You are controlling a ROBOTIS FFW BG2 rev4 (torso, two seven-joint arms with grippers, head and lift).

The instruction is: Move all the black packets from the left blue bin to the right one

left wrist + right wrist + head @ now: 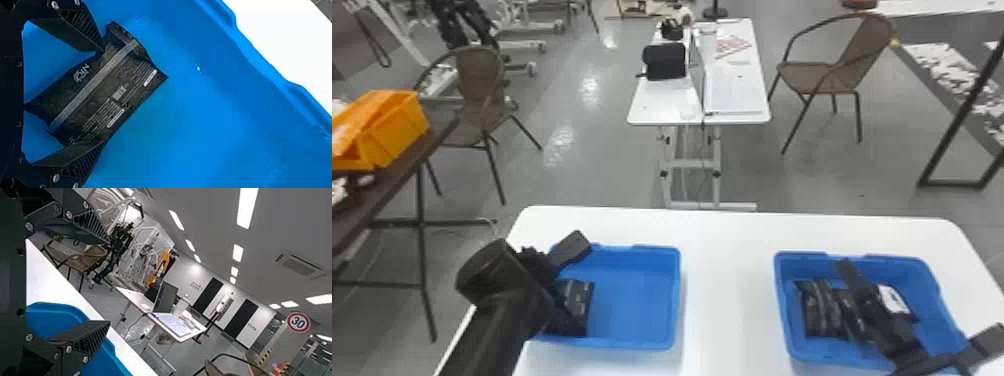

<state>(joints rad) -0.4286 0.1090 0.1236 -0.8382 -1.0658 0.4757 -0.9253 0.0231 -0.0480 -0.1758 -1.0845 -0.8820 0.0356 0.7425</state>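
In the head view, my left gripper is at the left side of the left blue bin, beside a black packet. The left wrist view has this gripper open, with the packet lying between its spread fingers. My right gripper stands open above the right blue bin, partly covering several black packets in it. One packet there carries a white label. Nothing is between the fingers of the right gripper in its wrist view.
Both bins stand on a white table, with a gap of bare tabletop between them. At the far left, an orange bin sits on a dark table. A second white table and chairs are farther back.
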